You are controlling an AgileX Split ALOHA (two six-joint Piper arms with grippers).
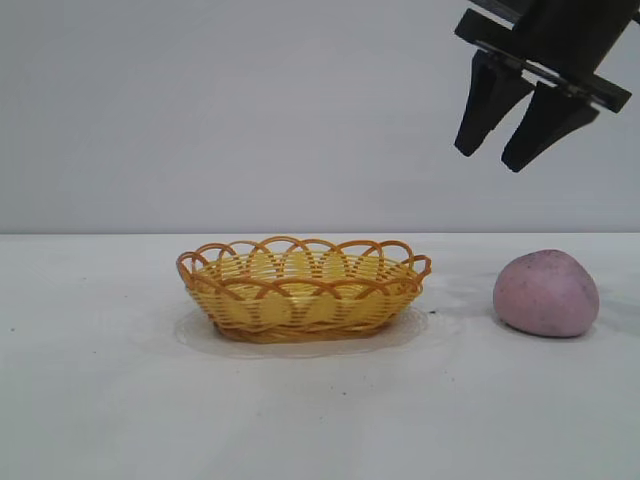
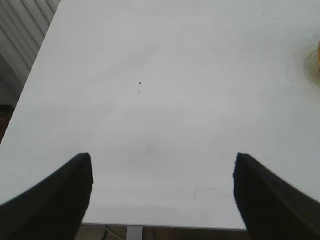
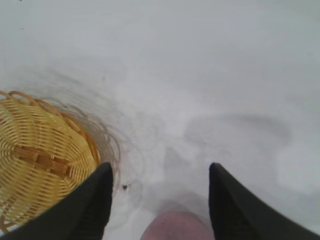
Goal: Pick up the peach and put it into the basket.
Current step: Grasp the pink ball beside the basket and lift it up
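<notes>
The peach (image 1: 546,293), a dull pinkish-purple lump, rests on the white table at the right, apart from the basket. In the right wrist view the peach (image 3: 177,227) peeks in at the frame's edge between the two black fingers, below them. The yellow wicker basket (image 1: 303,288) with its looped orange-brown rim stands at the table's middle and holds nothing; the basket (image 3: 42,165) also shows in the right wrist view. My right gripper (image 1: 492,153) hangs open above the peach, slightly to its left. My left gripper (image 2: 162,162) is open over bare table, out of the exterior view.
The white table (image 1: 100,400) stretches left of the basket and in front of it. A pale ring mark (image 1: 200,335) surrounds the basket's base. In the left wrist view the table's near edge (image 2: 160,227) and a corrugated wall (image 2: 20,35) show.
</notes>
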